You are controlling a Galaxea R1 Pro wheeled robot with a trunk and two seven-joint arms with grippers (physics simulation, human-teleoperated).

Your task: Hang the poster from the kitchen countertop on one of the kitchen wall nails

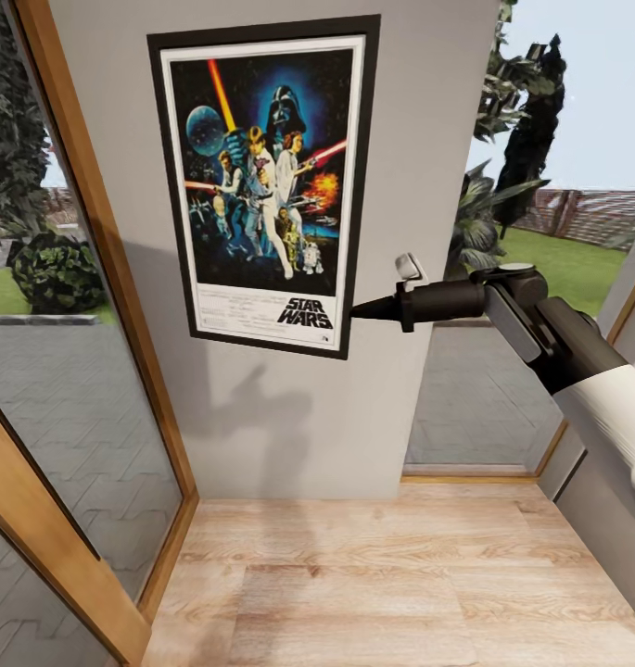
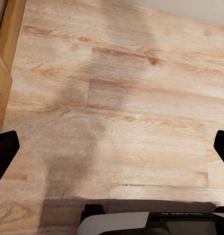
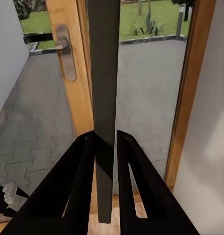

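Right claw (image 3: 106,147) clamps poster (image 1: 266,181) edge, held clear of grey wall (image 1: 289,417).

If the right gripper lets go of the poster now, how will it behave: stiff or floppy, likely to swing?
Probably stiff: the poster has a straight black frame, and its edge runs unbent between the right gripper fingers. It looks thin and flat, so likely light. It hangs slightly tilted, clear of the wall, so it may swing or slip.

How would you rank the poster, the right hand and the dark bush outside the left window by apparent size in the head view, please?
1. Poster
2. Dark bush
3. Right hand, though it sits nearer the camera than the bush.
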